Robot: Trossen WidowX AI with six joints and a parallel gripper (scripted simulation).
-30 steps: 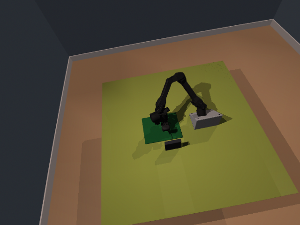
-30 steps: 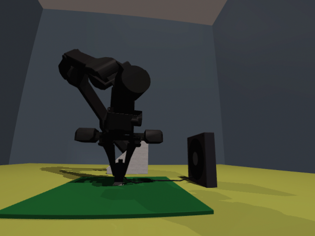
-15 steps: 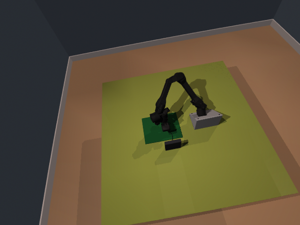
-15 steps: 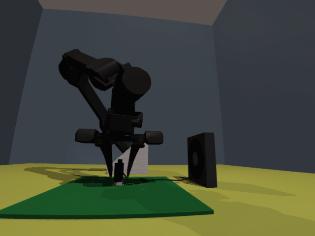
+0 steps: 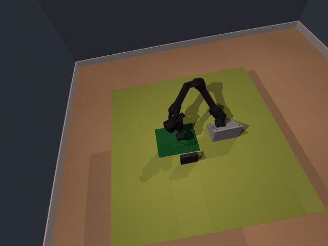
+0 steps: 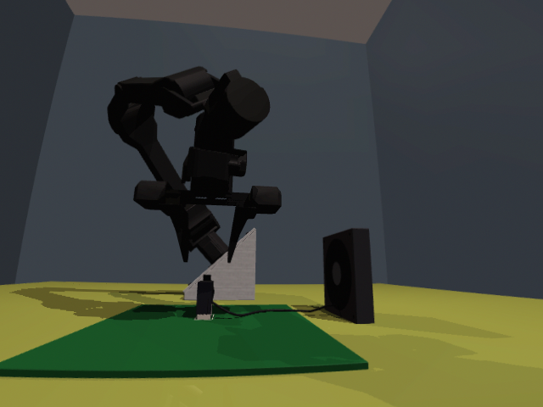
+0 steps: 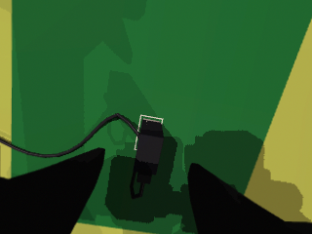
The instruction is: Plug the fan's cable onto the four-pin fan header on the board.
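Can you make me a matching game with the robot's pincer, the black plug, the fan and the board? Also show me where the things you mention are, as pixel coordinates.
Things:
1. pincer (image 6: 207,261) (image 7: 147,162)
2. black plug (image 6: 204,298) (image 7: 149,147)
3. fan (image 5: 189,158) (image 6: 363,275)
4. board (image 5: 165,148) (image 6: 184,350) (image 7: 205,73)

Clues:
A. flat and green
B. open, above the plug
C. standing upright beside the board
D. upright in the white header (image 6: 204,317) (image 7: 151,117)

Right pairs: 1-B, 2-D, 3-C, 4-A

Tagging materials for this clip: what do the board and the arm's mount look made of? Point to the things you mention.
Board (image 5: 166,146) (image 6: 175,346) (image 7: 205,73): perhaps matte plastic, flat green without gloss.
Mount (image 5: 227,134) (image 6: 238,275): possibly brushed metal, grey with fine streaks.
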